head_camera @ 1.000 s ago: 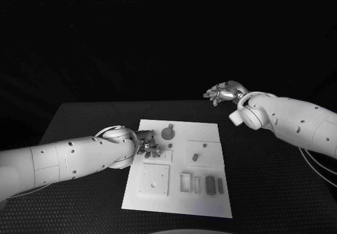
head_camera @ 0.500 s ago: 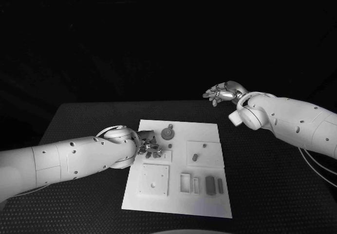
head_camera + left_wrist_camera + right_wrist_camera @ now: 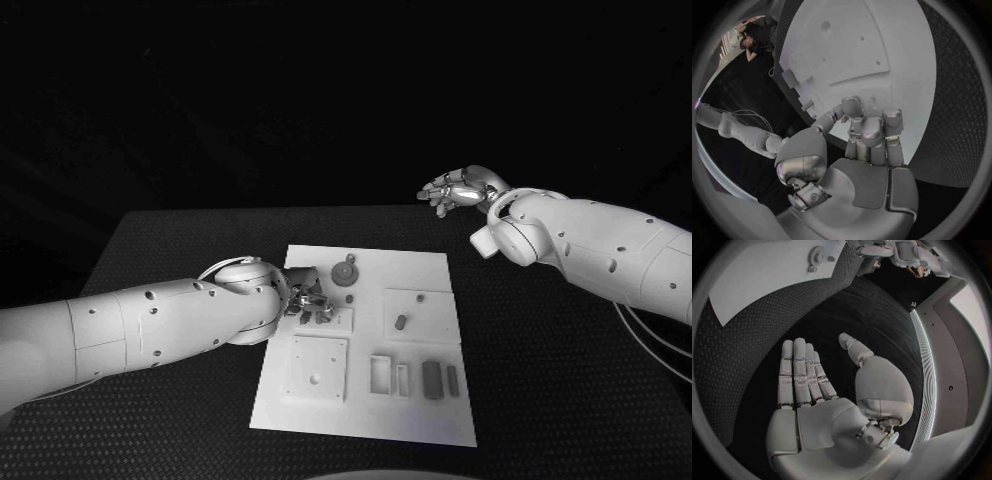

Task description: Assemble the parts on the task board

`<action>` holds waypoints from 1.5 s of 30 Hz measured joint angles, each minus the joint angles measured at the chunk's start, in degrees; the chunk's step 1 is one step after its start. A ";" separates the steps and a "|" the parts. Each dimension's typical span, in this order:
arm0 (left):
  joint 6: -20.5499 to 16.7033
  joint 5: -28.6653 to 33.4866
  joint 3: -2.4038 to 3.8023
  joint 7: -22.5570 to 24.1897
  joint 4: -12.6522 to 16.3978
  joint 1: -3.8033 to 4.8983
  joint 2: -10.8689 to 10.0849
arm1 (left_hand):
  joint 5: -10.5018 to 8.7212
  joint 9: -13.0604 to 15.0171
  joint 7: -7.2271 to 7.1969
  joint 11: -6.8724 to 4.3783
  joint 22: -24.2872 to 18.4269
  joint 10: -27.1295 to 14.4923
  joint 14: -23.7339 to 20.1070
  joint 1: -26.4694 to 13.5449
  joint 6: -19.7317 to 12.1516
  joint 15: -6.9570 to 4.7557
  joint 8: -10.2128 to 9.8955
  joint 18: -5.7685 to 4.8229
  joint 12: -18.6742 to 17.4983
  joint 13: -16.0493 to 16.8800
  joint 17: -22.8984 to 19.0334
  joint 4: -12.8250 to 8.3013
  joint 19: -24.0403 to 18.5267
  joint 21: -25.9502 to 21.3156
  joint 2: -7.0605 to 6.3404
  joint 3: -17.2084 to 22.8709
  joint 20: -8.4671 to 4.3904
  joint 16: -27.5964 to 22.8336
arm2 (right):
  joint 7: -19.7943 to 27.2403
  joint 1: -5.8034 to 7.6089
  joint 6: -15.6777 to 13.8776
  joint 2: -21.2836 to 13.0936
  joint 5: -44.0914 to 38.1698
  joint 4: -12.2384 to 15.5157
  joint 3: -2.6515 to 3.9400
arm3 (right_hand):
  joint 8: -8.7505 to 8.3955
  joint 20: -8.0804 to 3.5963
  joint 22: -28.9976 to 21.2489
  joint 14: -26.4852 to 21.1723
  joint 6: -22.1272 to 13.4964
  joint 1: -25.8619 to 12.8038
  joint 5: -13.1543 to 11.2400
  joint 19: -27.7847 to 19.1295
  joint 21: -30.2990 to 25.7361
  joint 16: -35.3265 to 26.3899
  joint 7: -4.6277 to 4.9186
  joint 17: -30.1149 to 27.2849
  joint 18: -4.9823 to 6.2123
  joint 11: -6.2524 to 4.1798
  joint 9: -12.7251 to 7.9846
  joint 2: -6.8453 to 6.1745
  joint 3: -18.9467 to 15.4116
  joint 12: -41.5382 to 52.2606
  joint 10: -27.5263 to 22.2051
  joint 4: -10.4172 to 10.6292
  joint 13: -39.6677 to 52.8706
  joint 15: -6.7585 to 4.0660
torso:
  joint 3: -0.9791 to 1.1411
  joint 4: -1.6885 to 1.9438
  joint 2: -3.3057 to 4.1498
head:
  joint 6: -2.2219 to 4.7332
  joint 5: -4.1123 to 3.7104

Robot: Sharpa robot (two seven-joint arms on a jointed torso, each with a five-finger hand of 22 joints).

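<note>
Head view: left hand (image 3: 303,298), fingers curled down over small parts (image 3: 320,316) at left-centre of white task board (image 3: 418,415), frame centre; grip unclear. Right hand (image 3: 459,190) upper right, fingers spread, empty. Parts likely light, stiff; pinch by sides.

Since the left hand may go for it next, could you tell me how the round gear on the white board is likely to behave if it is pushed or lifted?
The gear lies flat on the board, so a push would probably slide it, not roll it. It looks small, thin and rigid, so likely light. Its low profile may make it awkward for the left hand to pinch.
</note>
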 measured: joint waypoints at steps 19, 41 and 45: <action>0.62 -1.29 0.00 -0.31 0.00 -0.12 -0.16 | 5.43 0.15 0.02 -0.05 0.62 -0.03 0.01 -0.92 0.02 -0.03 0.90 0.51 1.82 0.44 0.51 -0.03 0.00 0.00 0.91 0.34 0.00 1.79 | 0.00 0.00 0.02 0.01 0.01 0.00 -0.01 | 0.00 0.00 0.11 0.00 0.00 0.00 0.22 0.00 -0.18 0.00 0.00 0.00 0.00 -0.21 -0.05 0.00 0.00 0.00 -0.21 0.00 -0.18 -0.01 | -0.07 0.01 0.00 | 0.02 0.18; 2.33 0.26 0.18 -0.88 -0.53 0.05 0.23 | 3.90 0.10 0.02 -0.17 0.65 0.03 0.00 -3.22 0.02 -0.03 1.67 0.40 2.54 0.36 0.43 -0.06 -0.52 -0.35 3.21 0.36 0.07 2.20 | 0.00 0.00 0.06 0.01 0.01 0.03 0.00 | 0.00 0.00 0.21 0.01 0.00 0.00 0.22 0.00 -0.37 0.00 0.00 0.00 0.00 -0.21 -0.10 0.00 0.00 0.22 -0.20 0.00 -0.37 -0.01 | 0.00 -0.01 -0.01 | 0.04 0.32; 2.91 0.69 0.17 -0.93 -0.58 0.05 0.32 | 2.97 0.09 0.02 -0.17 0.61 0.04 0.01 -3.90 0.02 -0.03 2.02 0.31 2.54 0.19 0.34 -0.09 -0.52 -0.58 3.90 0.40 0.07 2.20 | 0.00 0.00 0.07 0.01 0.01 0.04 0.00 | 0.00 0.00 0.27 0.01 0.00 0.00 0.45 0.00 -0.37 0.00 0.00 0.00 0.00 -0.21 -0.09 0.00 0.00 0.22 -0.20 0.00 -0.38 -0.01 | 0.00 -0.01 -0.02 | 0.08 0.34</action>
